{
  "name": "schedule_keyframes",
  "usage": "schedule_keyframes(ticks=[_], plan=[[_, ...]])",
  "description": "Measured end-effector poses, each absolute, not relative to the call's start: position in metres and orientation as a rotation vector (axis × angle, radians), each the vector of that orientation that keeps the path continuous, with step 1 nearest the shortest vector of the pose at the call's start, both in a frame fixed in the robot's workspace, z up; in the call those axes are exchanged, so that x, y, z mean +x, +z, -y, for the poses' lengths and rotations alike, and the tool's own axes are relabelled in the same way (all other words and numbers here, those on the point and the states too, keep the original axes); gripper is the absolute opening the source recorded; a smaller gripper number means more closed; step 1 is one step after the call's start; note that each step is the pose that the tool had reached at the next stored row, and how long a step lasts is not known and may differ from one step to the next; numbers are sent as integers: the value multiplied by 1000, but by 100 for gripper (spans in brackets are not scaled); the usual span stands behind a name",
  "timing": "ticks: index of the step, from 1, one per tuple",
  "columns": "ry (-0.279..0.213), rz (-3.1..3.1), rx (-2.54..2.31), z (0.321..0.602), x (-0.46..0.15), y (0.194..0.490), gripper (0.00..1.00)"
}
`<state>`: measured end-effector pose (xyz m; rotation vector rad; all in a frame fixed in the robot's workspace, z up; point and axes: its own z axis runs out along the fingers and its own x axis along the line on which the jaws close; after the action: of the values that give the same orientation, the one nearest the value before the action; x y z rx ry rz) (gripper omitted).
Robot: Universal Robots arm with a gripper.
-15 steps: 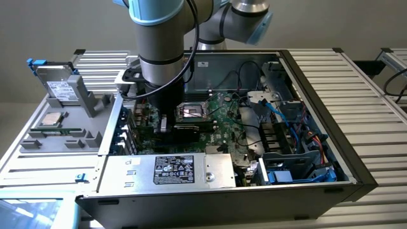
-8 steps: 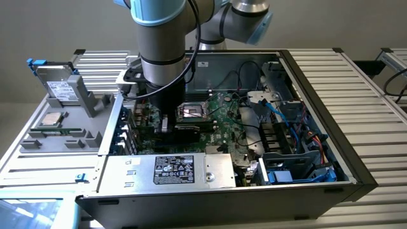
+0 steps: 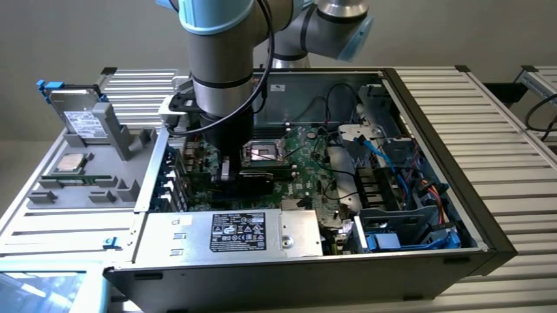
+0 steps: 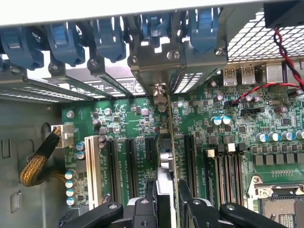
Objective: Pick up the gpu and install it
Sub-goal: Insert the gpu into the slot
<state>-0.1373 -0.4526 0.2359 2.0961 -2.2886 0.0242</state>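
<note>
From the exterior view's left, a grey parts tray sat beside the open computer case, carrying a silver labelled drive upright at its far end and a flat square chip lying lower down. The power supply ran along the near edge of the case. And there was the arm, straight down into the case, with the gripper low over the green motherboard, just by the processor socket. To the exterior view's right, blue cables trailed past the drive bays.

Up close on the wrist view, the gripper was clamped on the gpu: black fingers pressed either side of the thin card, which stood on edge over the motherboard, in line with the black expansion slots. Its metal bracket reached up against the rear slot covers with their blue latches. A braided yellow cable plugged in off to one side.
</note>
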Motion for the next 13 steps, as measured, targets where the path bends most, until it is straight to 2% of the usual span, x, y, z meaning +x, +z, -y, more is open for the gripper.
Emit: schedule_keyframes(ticks=[13], plan=[[33,2285,2092,452,-138,236,29]])
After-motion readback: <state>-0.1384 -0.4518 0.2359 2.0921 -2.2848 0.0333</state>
